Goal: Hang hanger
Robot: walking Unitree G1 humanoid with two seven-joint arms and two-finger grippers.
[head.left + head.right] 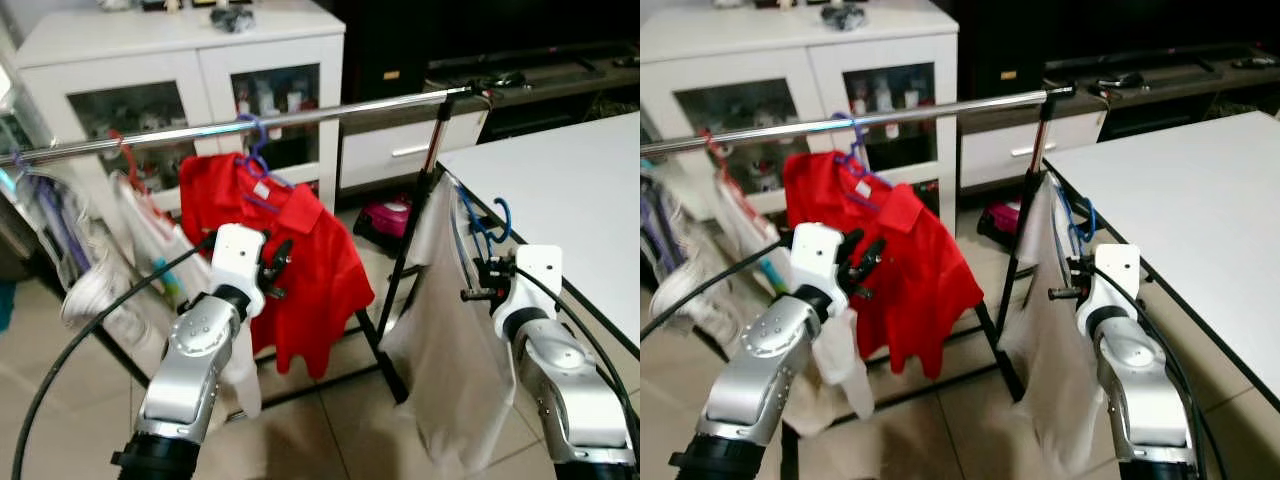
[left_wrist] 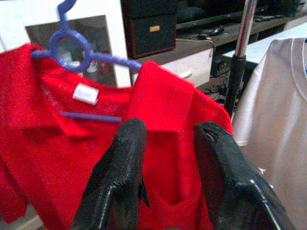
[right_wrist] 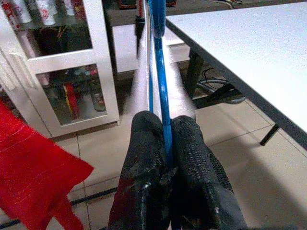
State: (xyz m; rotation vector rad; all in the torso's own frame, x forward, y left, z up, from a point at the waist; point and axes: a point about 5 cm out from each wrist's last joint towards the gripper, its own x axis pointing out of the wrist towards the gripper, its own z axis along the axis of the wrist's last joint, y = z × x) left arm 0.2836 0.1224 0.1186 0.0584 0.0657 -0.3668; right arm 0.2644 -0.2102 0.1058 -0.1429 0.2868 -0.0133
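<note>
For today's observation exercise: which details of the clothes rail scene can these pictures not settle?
- Blue hanger: its lower part is hidden by the white shirt and the right gripper in the eye views.
- Cabinet contents: blurred behind glass, too small to name.
- Steel rail: its left end is cut off by the picture edge.
- Left gripper: touching the red shirt or not, unclear.

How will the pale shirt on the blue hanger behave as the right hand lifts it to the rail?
The pale shirt hangs in loose folds, so it is probably floppy and apt to sway. The blue hanger looks thin, likely light. The right hand pinches only its narrow edge, so it may twist.
</note>
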